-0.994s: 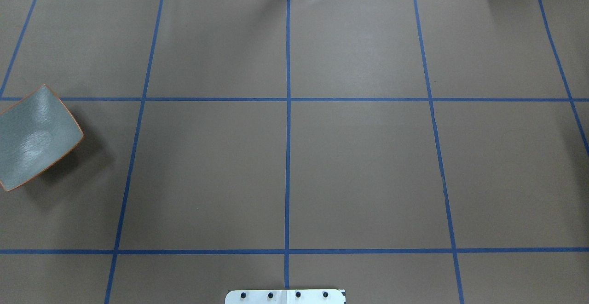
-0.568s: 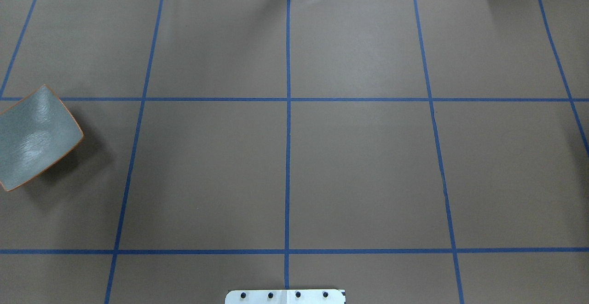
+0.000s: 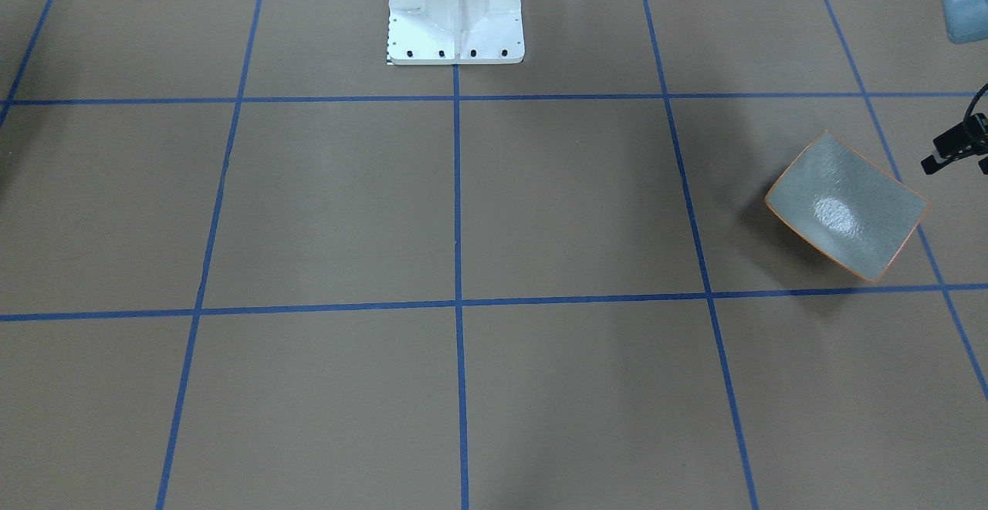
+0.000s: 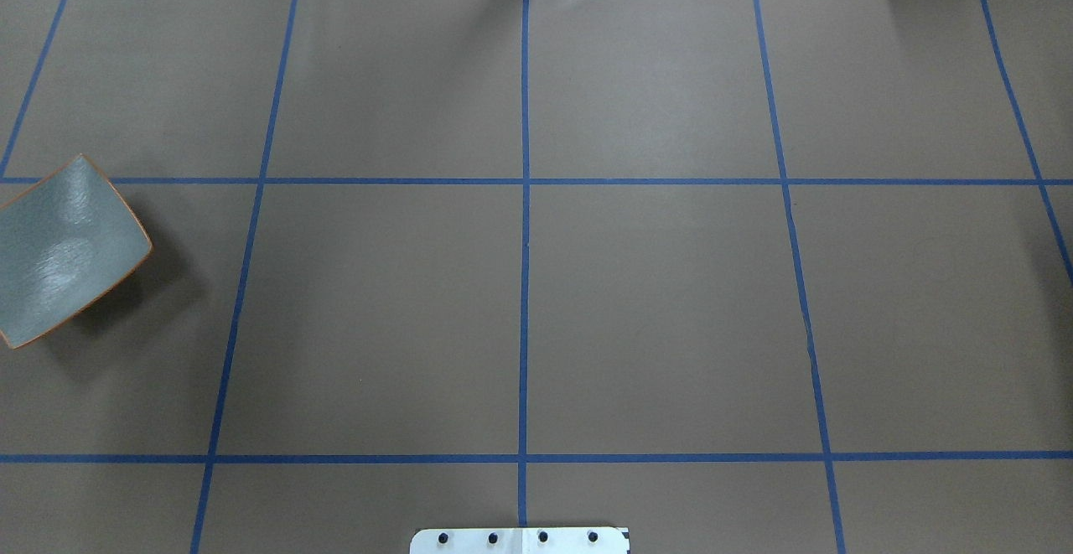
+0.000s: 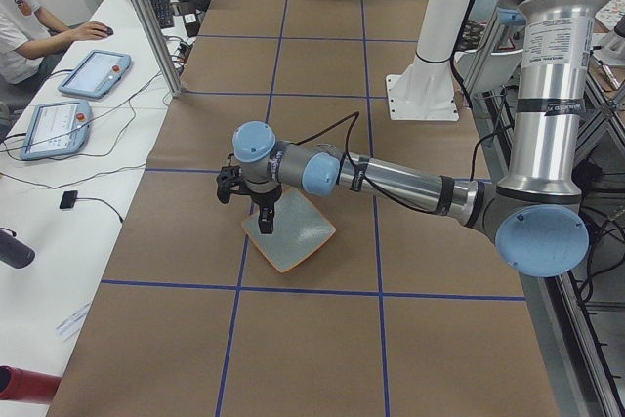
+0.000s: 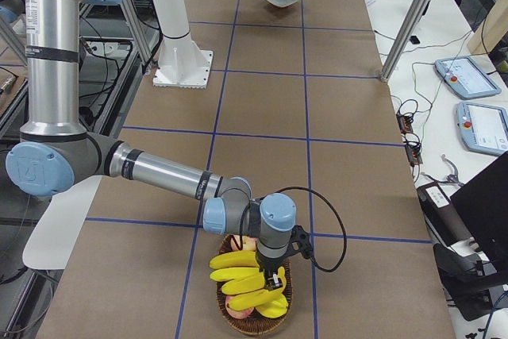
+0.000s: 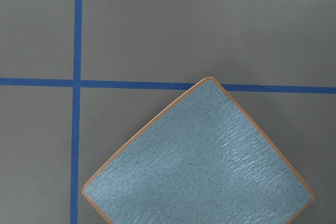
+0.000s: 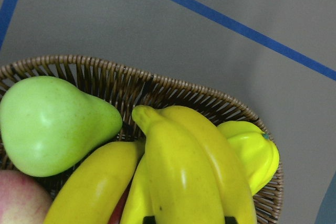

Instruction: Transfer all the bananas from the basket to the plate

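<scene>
The plate [image 4: 67, 248] lies bare at the table's left end; it also shows in the front view [image 3: 845, 209] and fills the left wrist view [image 7: 205, 161]. My left gripper [image 5: 266, 224] hangs well above the plate [image 5: 293, 236]; it is open. The bananas [image 6: 246, 279] lie piled in a wicker basket [image 6: 238, 325] at the right end. My right gripper [image 6: 272, 281] is down among them; its jaws cannot be made out. The right wrist view shows the bananas [image 8: 184, 171] close up over the basket rim [image 8: 105, 69].
A green pear [image 8: 52, 124], a reddish apple [image 8: 13, 200] and a yellow lemon-like fruit [image 8: 254, 153] share the basket. The white post stands midway along the table's edge. An operator [image 5: 29, 17] sits beside the table with tablets [image 5: 93, 73].
</scene>
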Tool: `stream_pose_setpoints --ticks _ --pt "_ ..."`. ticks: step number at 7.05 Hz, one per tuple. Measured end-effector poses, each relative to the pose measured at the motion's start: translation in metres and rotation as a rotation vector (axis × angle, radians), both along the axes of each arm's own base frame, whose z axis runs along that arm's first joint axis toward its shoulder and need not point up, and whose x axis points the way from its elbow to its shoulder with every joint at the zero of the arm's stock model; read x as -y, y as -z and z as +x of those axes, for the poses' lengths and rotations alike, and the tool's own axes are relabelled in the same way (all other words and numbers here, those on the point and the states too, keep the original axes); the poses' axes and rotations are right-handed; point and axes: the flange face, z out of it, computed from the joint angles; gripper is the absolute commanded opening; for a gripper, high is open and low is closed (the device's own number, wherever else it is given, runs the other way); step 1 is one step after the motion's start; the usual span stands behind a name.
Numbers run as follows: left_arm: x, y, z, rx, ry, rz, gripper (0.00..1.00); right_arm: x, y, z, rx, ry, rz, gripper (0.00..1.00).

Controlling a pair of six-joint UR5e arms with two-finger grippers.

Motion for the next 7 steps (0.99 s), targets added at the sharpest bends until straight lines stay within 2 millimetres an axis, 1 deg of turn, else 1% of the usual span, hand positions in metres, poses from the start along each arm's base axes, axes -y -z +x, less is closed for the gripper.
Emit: stream_pose_setpoints --ticks 1,3,5,6,7 --pt "0.0 0.0 0.0 -0.001 0.0 0.001 1.0 0.003 0.006 0.002 0.003 -0.003 0.014 0.0" --pt "0.0 0.002 0.001 -0.006 -0.002 0.004 1.0 0.009 0.029 0.015 0.007 -0.026 0.058 0.0" --pt "0.003 0.007 0.002 -0.01 -0.004 0.015 1.0 0.014 0.052 0.02 0.017 -0.039 0.095 0.0" --pt "0.007 0.016 0.005 -0.014 -0.008 0.033 1.0 0.019 0.072 0.019 0.044 -0.045 0.1 0.0" --pt "0.014 0.03 0.012 -0.021 -0.02 0.061 0.99 0.025 0.097 0.015 0.089 -0.057 0.092 0.0"
